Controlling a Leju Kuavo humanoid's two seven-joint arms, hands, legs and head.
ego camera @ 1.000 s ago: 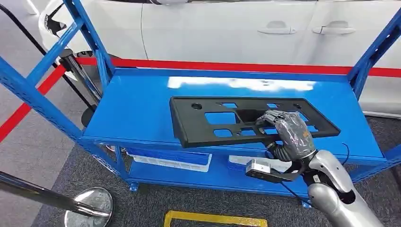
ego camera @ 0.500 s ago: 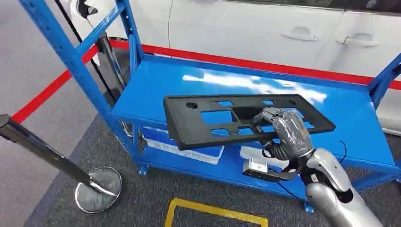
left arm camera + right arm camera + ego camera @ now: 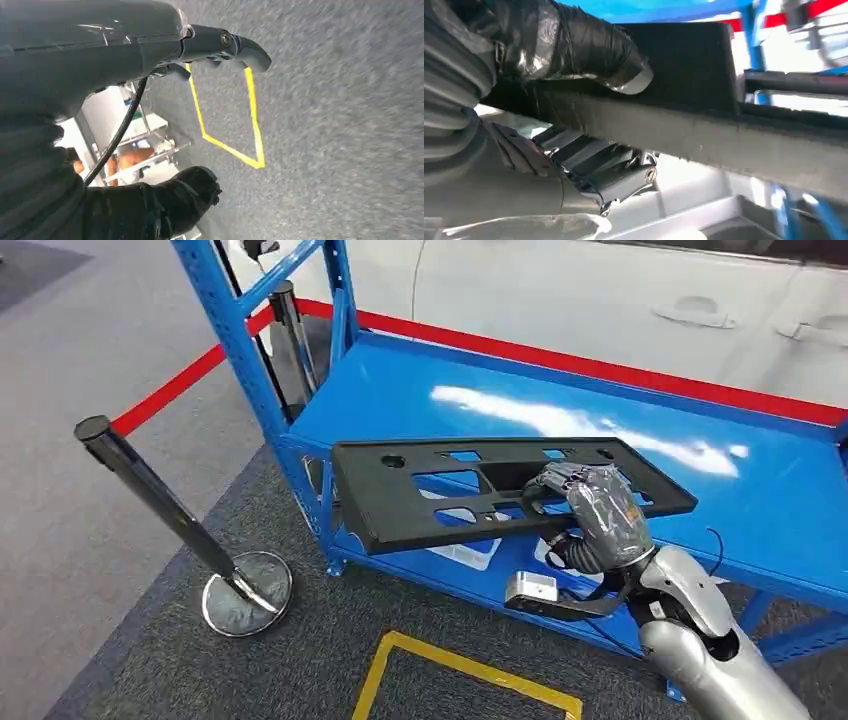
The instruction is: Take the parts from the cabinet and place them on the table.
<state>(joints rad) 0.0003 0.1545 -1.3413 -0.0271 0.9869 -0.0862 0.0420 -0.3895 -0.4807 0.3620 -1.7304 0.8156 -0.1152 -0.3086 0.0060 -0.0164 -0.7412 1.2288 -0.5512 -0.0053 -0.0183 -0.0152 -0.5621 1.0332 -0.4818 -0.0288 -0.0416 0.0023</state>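
Right robot hand (image 3: pixel 598 508) grips black panel (image 3: pixel 420 495) (fingers over top) | forearm angled upward | panel above blue shelf (image 3: pixel 420 405)

No readable text or labels

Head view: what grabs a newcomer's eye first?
The long black panel with cut-outs, held by the right hand over the front edge of the bright blue shelf. Next, the chrome stanchion post on the grey carpet to the left, and yellow floor tape below.
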